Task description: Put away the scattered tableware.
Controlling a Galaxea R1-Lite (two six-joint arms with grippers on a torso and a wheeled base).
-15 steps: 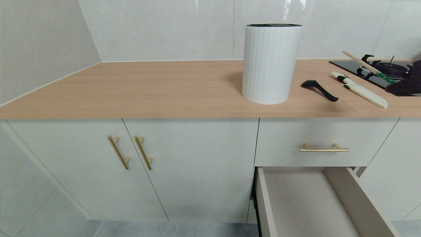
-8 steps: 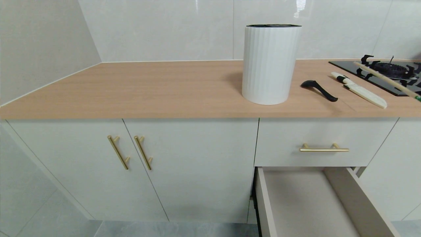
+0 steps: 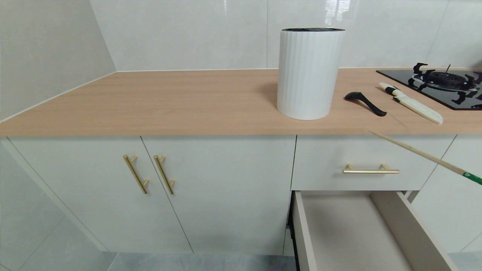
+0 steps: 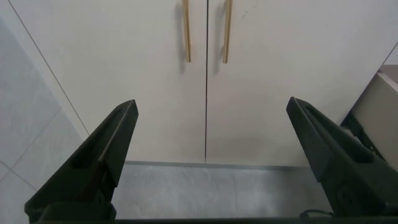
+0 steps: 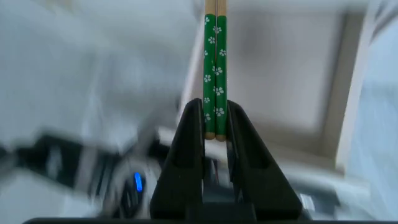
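My right pincer (image 5: 216,111) clamps the chopsticks (image 3: 425,156) by their green ends, keeping the tips free above the open drawer (image 3: 410,233) — my left pincer (image 4: 211,102) hangs wide, idle.

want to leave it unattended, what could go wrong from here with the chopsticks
The chopsticks are pinched near one end by the right gripper, so the long free end could swing into the gold handle above the open drawer. Gripped so near the end, the pair might slip or splay apart.
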